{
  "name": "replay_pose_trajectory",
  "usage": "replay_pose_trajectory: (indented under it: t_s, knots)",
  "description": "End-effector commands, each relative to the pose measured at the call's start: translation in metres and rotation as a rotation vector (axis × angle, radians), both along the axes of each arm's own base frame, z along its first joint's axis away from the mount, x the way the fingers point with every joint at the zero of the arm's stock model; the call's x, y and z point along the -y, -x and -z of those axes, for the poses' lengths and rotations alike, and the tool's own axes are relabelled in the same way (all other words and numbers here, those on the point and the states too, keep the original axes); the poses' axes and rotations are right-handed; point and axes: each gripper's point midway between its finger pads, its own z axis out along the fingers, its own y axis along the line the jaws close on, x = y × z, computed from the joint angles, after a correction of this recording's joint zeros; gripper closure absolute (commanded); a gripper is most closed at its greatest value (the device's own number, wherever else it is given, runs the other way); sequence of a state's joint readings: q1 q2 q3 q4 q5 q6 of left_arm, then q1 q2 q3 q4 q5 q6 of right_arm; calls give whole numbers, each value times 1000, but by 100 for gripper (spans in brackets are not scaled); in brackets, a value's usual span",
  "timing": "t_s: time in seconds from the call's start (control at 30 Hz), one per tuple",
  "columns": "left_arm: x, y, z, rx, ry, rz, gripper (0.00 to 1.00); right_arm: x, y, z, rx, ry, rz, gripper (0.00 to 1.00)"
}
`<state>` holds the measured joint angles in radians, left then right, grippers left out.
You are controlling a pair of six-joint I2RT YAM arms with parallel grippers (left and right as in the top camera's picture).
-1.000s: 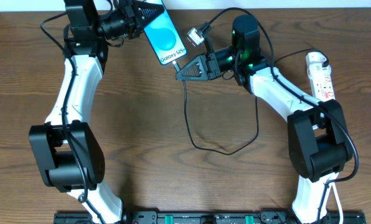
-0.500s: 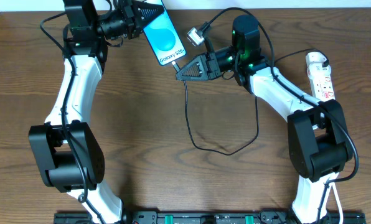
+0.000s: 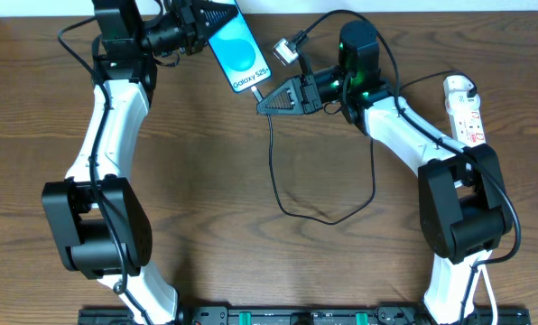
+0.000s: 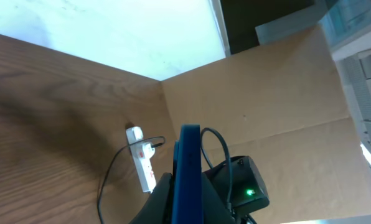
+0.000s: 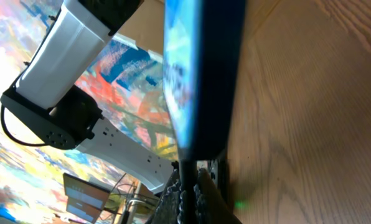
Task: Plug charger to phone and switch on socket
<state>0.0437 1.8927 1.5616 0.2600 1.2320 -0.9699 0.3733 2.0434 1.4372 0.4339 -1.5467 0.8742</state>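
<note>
The phone (image 3: 240,54), its screen bright blue, is held off the table at the back with my left gripper (image 3: 217,20) shut on its upper end. In the left wrist view the phone (image 4: 190,163) stands edge-on between the jaws of the left gripper (image 4: 189,202). My right gripper (image 3: 262,102) is shut on the plug tip of the charger (image 3: 271,162), right below the phone's lower end. In the right wrist view the right gripper (image 5: 188,194) holds the black plug tip against the bottom edge of the phone (image 5: 204,74). The white socket (image 3: 465,113) lies at the far right.
The charger cable loops across the middle of the wooden table (image 3: 206,199) and rises towards the right arm. A small grey wrist camera sits on the right gripper beside the phone. The socket (image 4: 142,167) also shows in the left wrist view. A cardboard wall (image 4: 279,106) stands behind.
The right arm has stayed still with the plug tip. The phone and the left arm have not moved.
</note>
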Motion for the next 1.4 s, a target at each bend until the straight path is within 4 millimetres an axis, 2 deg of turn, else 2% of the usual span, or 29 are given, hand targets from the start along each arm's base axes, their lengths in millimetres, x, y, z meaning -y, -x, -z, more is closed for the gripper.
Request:
replay_pose_trajectory:
  t_s: [0.0,0.37,0.63,0.77,0.93,1.17,1.37]
  knots:
    - [3,4,-21,38,23,14,93,4,-6,-2,6,-2,16,99]
    - [2,3,-24,55,21,11,93,12,-12,-4,9,-5,28,99]
    - [-17,-6,-32,80,33,-55,92,11,-11,-10,62,-25,22,99]
    - [-19,-6,-34,88,37,-53,93,11,-11,-13,111,-43,24,99]
    - [-18,-5,-34,88,37,-50,93,12,-11,-8,179,-67,22,99]
    - [-18,-4,-34,88,37,-42,92,11,-12,5,167,-61,21,99]
    - [-18,-4,-34,89,36,-43,93,10,-11,3,166,-61,16,99]
